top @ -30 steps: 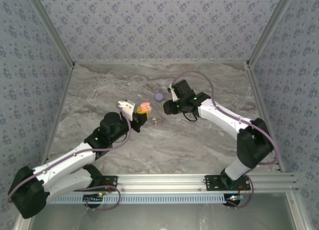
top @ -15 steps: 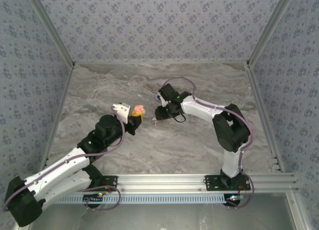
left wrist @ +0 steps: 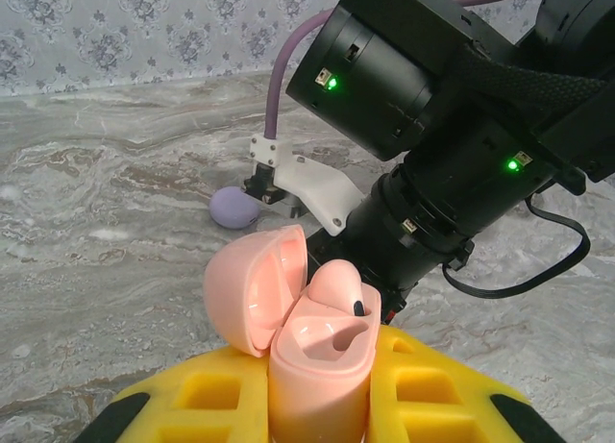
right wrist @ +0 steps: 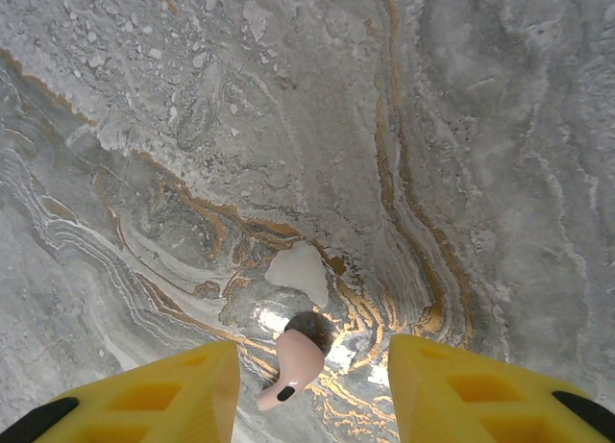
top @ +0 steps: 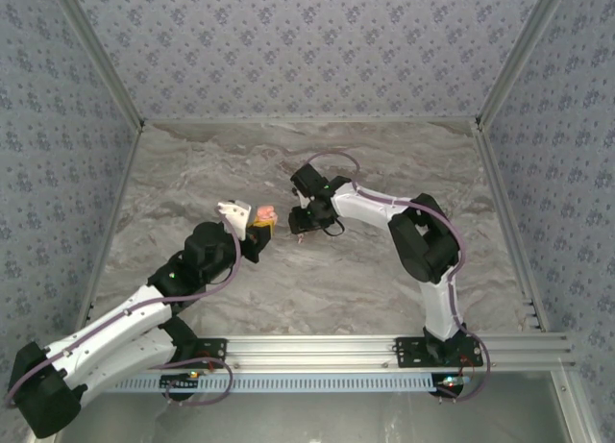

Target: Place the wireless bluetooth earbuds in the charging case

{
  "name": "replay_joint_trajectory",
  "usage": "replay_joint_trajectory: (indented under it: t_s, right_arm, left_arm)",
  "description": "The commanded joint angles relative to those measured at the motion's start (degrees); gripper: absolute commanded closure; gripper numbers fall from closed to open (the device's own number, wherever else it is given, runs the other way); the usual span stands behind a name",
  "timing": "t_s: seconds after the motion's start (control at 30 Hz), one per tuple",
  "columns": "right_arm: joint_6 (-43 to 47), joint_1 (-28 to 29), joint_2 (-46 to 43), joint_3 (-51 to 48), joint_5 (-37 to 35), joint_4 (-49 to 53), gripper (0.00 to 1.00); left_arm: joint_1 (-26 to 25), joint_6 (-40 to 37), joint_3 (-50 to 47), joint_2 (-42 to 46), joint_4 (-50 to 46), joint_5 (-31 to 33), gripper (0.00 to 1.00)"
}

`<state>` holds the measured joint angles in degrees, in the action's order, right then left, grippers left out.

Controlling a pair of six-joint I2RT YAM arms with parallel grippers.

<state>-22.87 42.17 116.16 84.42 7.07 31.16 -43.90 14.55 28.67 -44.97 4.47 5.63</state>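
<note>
Loads of space to work with here. The marbled tabletop [top: 192, 174] runs bare to the left, right and far side until it meets the patterned walls [top: 307, 49]. A metal rail [top: 336, 347] lines the near edge. The only tight spot is the middle, where the two pincers sit near each other but apart.

The left pincer [left wrist: 322, 409] is clamped on the pink charging case [left wrist: 322, 356], with a yellow finger on each side. The case stands upright and its lid [left wrist: 252, 289] is flipped open to the left. One seated earbud [left wrist: 336, 282] is in the far pocket, and the pocket nearer the camera is bare.

The right pincer [right wrist: 312, 381] points down at the marble with its jaws spread wide, holding nothing. The loose earbud [right wrist: 296, 364] lies on the tabletop in the gap between its fingers and doesn't seem to touch either one.

A closed lilac case [left wrist: 235, 209] rests on the tabletop farther back, just beside a white bracket [left wrist: 312, 188] on the right arm [top: 423, 241]. Two green lights [left wrist: 332, 81] glow on that arm's black housing.
</note>
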Motion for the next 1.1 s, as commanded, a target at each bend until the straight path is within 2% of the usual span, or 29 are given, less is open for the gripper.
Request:
replay_joint_trajectory:
  t_s: [0.0,0.43,0.77,1.07]
  right_arm:
    - [-1.18,0.80,1.95,2.91,-2.54,4.54,0.53]
    - [-0.93,2.87,4.93,5.44,-4.37,8.01,0.57]
    - [-0.52,3.44,4.77,4.80,-7.89,10.24,0.68]
    - [2.16,0.88,1.85,0.93,-8.50,10.15,0.75]
  left_arm:
    - [0.07,-0.79,1.66,0.76,0.25,0.66,0.80]
    - [0.23,-0.57,1.57,0.51,0.28,0.36,0.79]
    - [0.26,-0.22,1.31,0.28,0.61,0.43,0.79]
    - [0.30,-0.19,1.44,-0.38,0.98,0.27,0.79]
